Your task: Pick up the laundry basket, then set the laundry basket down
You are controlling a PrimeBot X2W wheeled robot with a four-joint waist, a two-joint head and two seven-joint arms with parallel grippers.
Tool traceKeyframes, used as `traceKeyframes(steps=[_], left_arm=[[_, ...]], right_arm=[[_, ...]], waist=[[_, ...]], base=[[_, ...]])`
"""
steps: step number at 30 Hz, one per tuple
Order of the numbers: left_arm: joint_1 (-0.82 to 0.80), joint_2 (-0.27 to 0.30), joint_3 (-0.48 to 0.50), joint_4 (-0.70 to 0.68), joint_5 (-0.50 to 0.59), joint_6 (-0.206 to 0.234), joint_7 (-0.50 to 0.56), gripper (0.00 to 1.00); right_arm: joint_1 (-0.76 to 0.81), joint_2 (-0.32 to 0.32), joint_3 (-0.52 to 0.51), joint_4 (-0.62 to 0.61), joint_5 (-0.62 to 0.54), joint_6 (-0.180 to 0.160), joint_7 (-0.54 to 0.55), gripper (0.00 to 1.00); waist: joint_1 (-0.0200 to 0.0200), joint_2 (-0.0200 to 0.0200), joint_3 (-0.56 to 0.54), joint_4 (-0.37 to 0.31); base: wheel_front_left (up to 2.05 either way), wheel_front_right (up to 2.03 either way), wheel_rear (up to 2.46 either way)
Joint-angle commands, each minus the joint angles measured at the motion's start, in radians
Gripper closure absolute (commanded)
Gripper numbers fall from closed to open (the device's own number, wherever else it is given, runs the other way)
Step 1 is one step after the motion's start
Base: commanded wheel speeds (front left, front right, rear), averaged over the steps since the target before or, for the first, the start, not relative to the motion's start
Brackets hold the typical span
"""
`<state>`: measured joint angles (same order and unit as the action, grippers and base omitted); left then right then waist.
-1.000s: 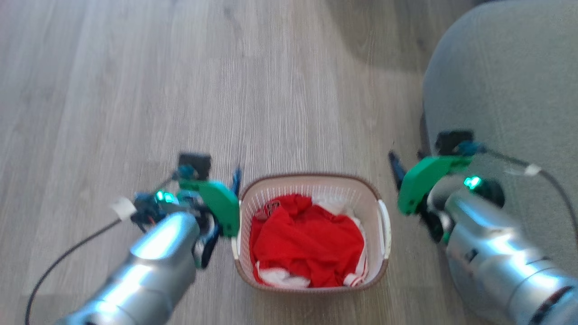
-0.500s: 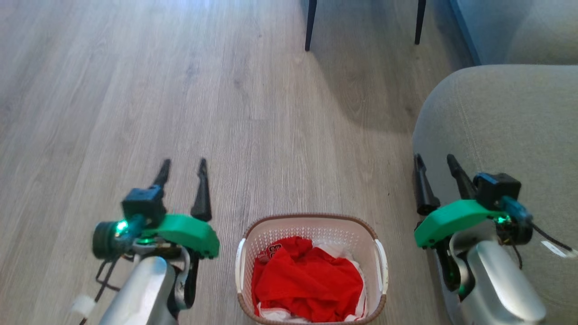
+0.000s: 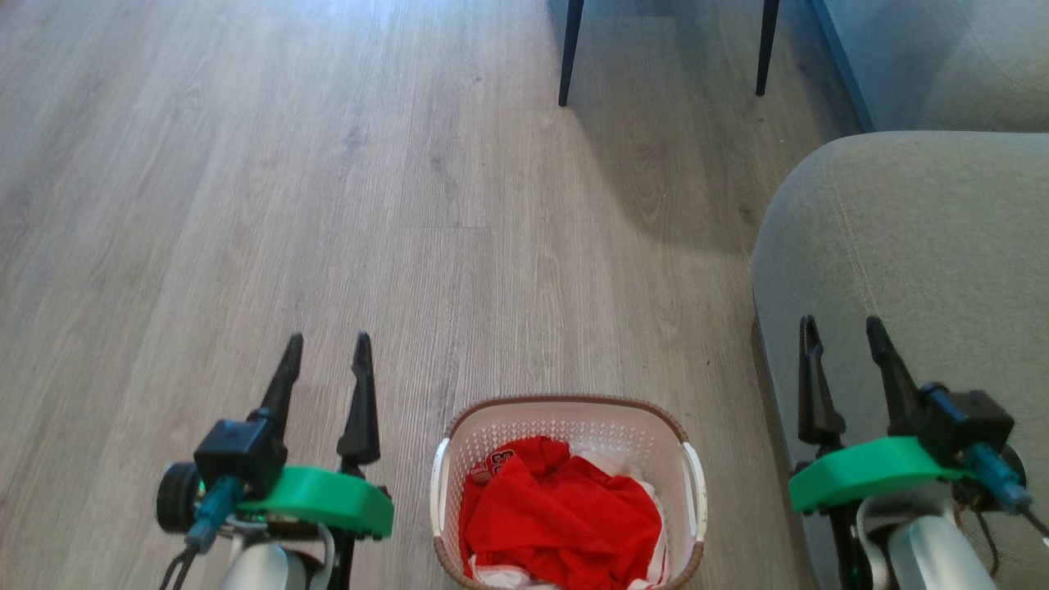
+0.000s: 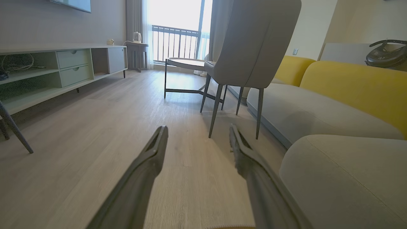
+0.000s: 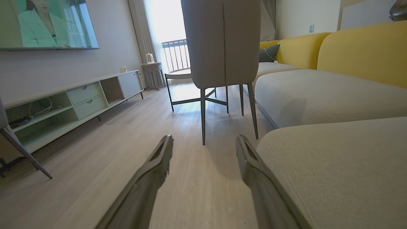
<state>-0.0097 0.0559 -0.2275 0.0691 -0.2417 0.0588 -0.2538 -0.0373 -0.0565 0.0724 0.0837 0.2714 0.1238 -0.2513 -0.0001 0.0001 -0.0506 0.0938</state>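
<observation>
Both arms are now drawn back from the basket [image 3: 565, 401]; a second ago they were bent in at its sides. The left tool [image 3: 328, 340] and right tool [image 3: 842, 324] are held spread and empty, pointed forward. The basket is left standing on the plank floor [image 3: 328, 205] between them: perforated white plastic, brown woven-look rim, crumpled red mesh cloth [image 3: 565, 516] inside. The set-down is judged done.

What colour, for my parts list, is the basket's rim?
The basket's rim is brown; head view shows it best.

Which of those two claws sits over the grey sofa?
The right gripper, seen against the grey fabric sofa cushion; the left gripper is above pale wooden floor.
</observation>
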Motion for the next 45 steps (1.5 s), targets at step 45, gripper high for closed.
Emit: traceKeyframes(steps=[45], left_arm=[[0.007, -0.006, 0.007, 0.028, 0.006, -0.026, -0.008, 0.0]], right_arm=[[0.006, 0.006, 0.044, 0.03, -0.081, 0.007, -0.01, 0.0]], waist=[[0.0001, -0.0001, 0.012, -0.005]], base=[[0.0, 0.0, 0.0]])
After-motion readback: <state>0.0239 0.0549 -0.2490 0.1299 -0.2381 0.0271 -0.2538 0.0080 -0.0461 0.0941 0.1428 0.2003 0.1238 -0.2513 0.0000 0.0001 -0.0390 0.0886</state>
